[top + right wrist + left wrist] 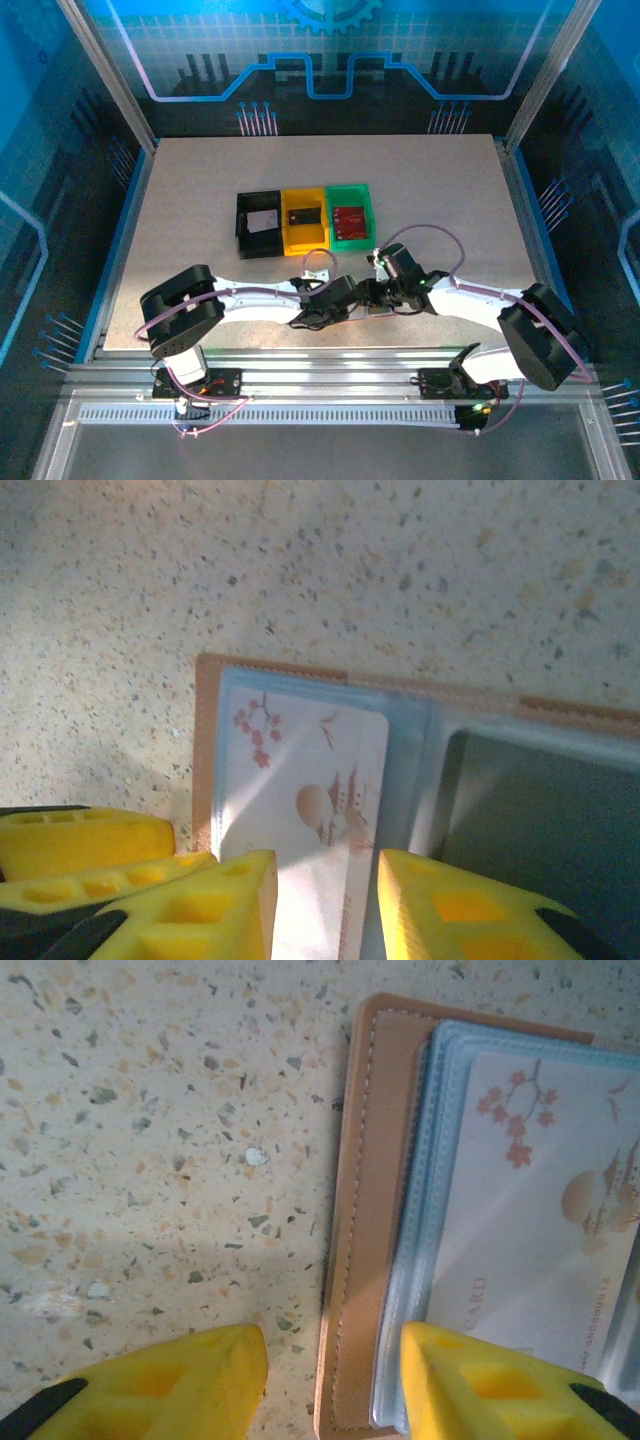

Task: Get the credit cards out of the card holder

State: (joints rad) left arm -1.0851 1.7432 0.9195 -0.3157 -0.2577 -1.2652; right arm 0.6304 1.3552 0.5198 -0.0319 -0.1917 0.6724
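Looks down on a speckled tabletop (440,200), both arms meeting at 6 o'clock near the front edge. Finds the card holder (365,1210) there, lying open and flat, tan rim around clear sleeves, with a pale blossom-printed card (540,1220) tucked inside. Shows the left hand (330,1345) released, yellow fingers apart astride the holder's tan edge. Shows the right hand (327,880) over that card, whose near end runs into the gap between the fingers; cannot tell whether grasping or merely close. Places, at 12 o'clock from the hands, a black tray (243,225), yellow tray (305,238) and green tray (350,240) with a white card (263,221), dark card (304,214) and red card (349,216).
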